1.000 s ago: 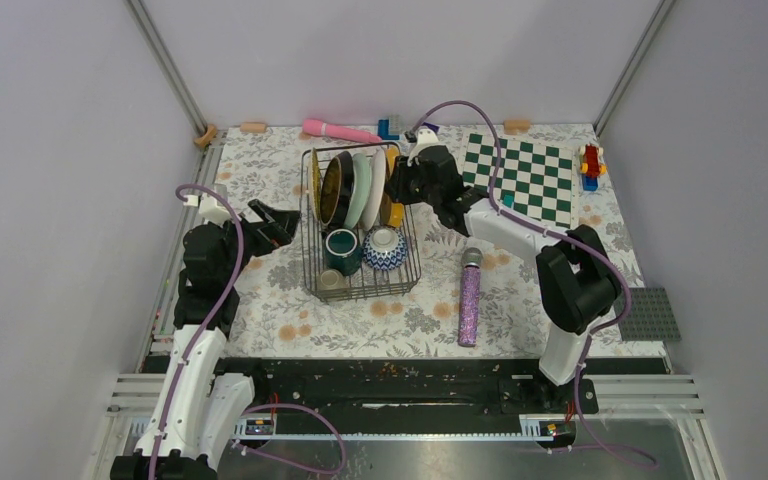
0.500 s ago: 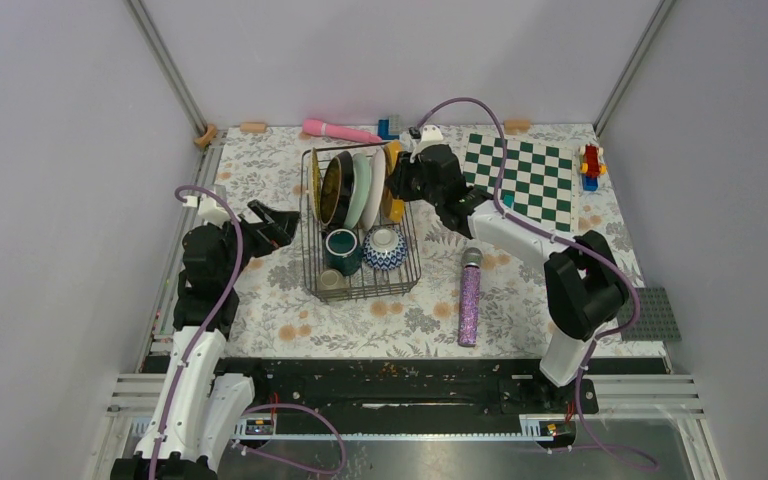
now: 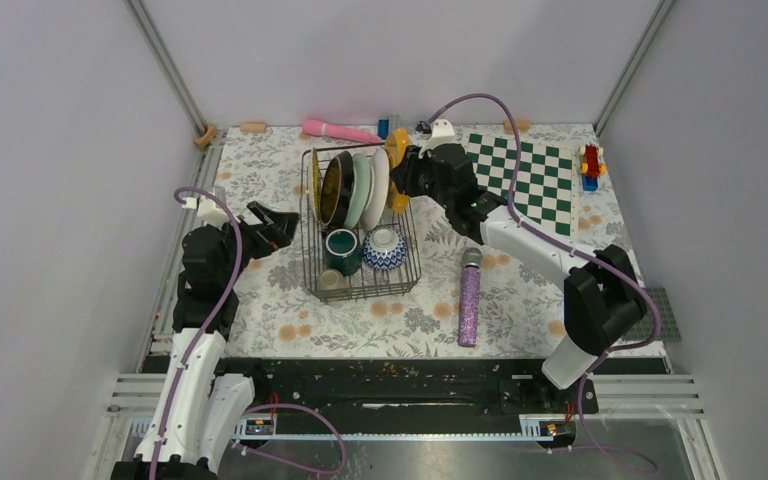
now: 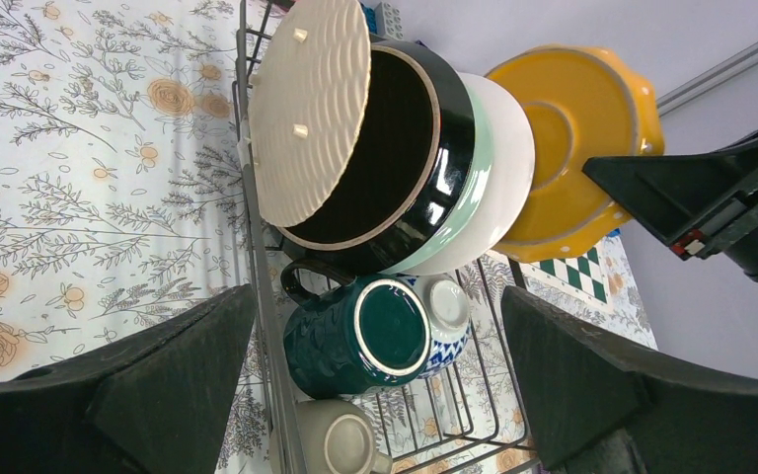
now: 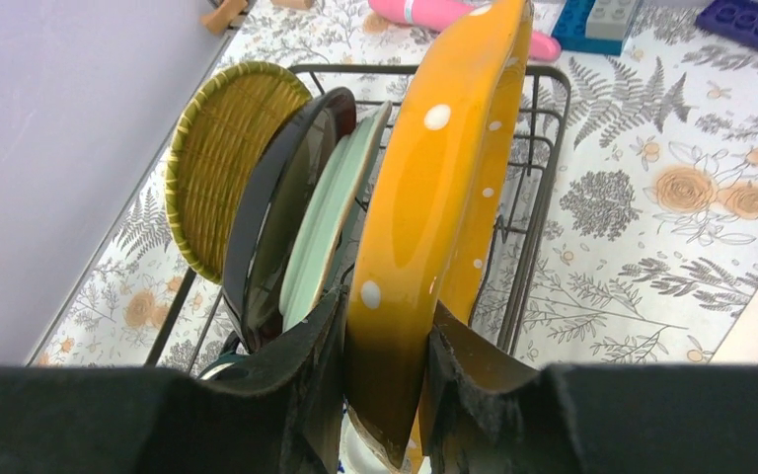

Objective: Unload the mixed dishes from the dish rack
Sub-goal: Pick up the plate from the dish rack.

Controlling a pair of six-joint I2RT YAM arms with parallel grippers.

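The dish rack, a black wire basket, stands mid-table. Upright in it are a ribbed cream plate, a dark plate and a pale green plate. A teal mug, a patterned bowl and a greyish cup sit upside down at its near end. My right gripper is shut on the upper edge of the yellow dotted plate, which stands raised over the rack's right side. My left gripper is open just left of the rack, holding nothing.
A glittery purple cylinder lies right of the rack. The green-white chessboard is at the back right, with a small toy beyond it. A pink object and a blue brick lie behind the rack. A dark studded plate sits at the right edge.
My right gripper has lifted the yellow plate higher out of its slot, and that arm has shifted to the right. The left arm has not moved.
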